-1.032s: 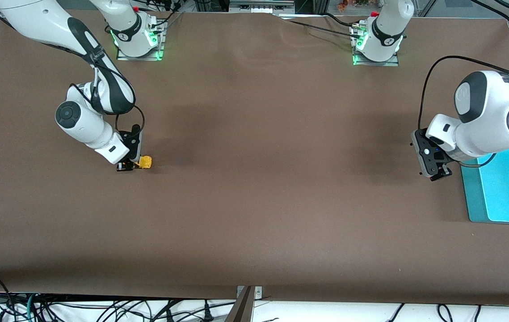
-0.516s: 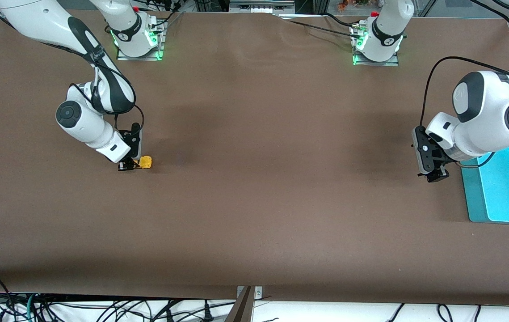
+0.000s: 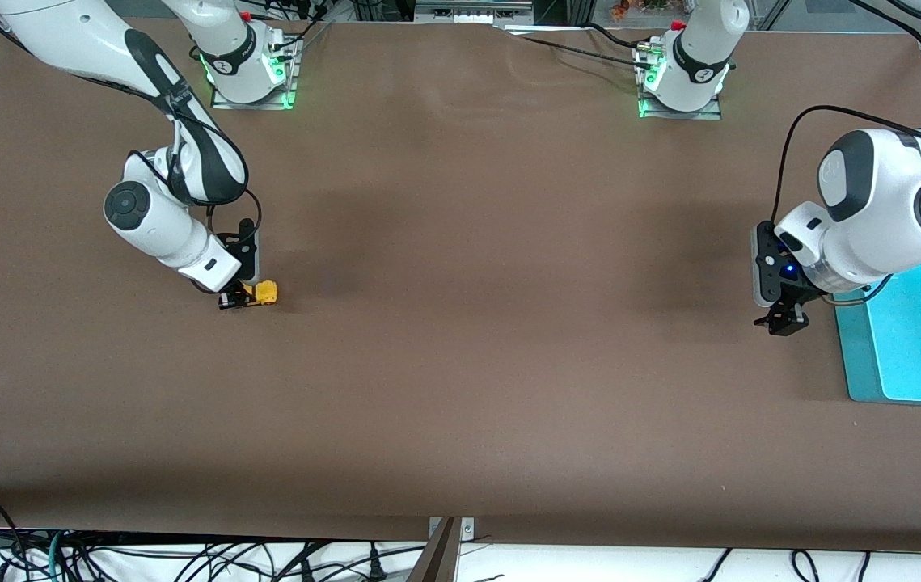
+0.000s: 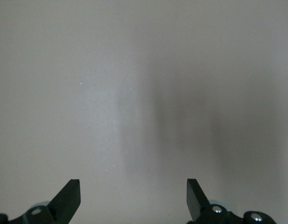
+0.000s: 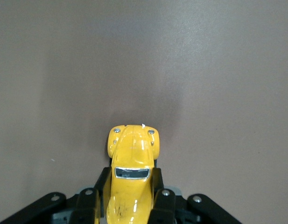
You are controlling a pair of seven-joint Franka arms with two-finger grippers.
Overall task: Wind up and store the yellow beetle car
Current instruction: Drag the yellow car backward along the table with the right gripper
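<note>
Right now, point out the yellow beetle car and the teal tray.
yellow beetle car [image 5: 130, 154]: right wrist view, on its hood.
teal tray [image 3: 913, 339]: front view, on its bare floor.

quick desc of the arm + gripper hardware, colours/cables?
Both arms are glossy white with black joint caps; black cables loop along the wrists. Bases glow green. The left gripper and right gripper are black, with black fingers on silver screws.

Even overhead light, soft arm shadows on table [image 3: 460, 364], sharp focus
</note>
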